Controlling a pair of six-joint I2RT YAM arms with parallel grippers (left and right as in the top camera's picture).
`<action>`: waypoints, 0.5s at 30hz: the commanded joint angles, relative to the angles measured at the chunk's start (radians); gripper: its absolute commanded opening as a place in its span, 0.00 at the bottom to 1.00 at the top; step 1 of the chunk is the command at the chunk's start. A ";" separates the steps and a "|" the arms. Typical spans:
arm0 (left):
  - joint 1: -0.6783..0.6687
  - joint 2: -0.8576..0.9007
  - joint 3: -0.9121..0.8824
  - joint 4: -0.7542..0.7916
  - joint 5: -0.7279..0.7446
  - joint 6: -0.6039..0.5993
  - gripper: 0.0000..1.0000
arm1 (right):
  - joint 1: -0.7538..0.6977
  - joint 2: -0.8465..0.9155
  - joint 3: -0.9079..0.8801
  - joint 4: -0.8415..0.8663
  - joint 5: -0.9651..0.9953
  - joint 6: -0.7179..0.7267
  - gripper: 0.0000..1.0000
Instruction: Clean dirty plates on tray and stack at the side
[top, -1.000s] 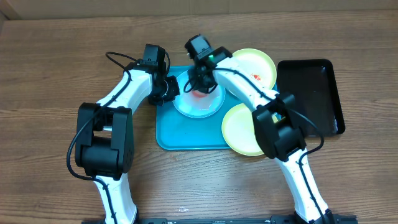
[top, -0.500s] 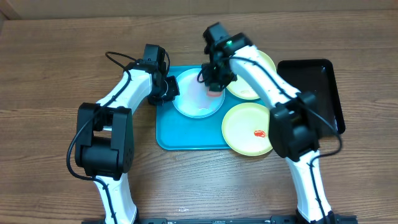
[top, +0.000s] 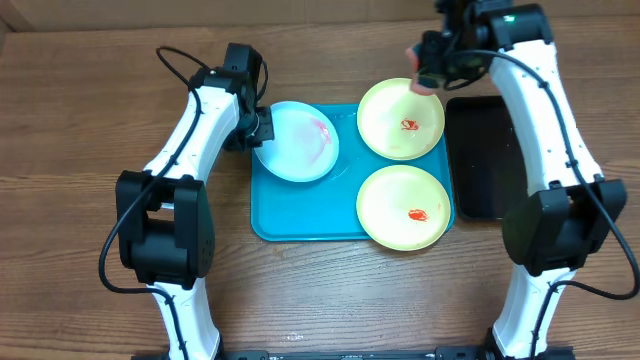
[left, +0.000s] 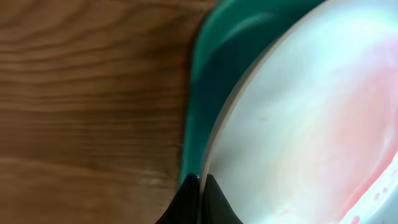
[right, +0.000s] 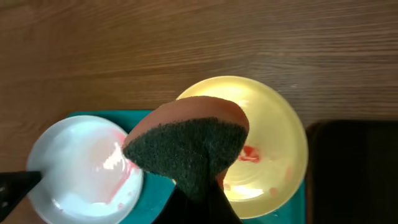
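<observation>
At the tray's (top: 300, 215) far-left corner, the left gripper (top: 258, 135) pinches the light-blue plate's (top: 292, 152) rim. The right gripper (top: 432, 72) clamps a sponge (right: 186, 146) over the far yellow-green plate (top: 385, 125). Best press it flat onto the red smear (top: 408, 125).

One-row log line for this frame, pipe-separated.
left gripper: shut on blue-rimmed plate, pink residue | right gripper: shut on sponge above far yellow plate, red smear | near yellow plate: red smear
</observation>
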 joint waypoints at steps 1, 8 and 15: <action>-0.049 -0.021 0.069 -0.040 -0.168 0.020 0.04 | -0.029 -0.019 0.016 -0.001 -0.009 -0.012 0.04; -0.162 -0.021 0.083 -0.066 -0.398 0.020 0.04 | -0.080 -0.019 0.016 -0.010 -0.006 -0.019 0.04; -0.248 -0.021 0.084 -0.072 -0.591 0.016 0.04 | -0.103 -0.019 0.016 -0.022 -0.005 -0.025 0.04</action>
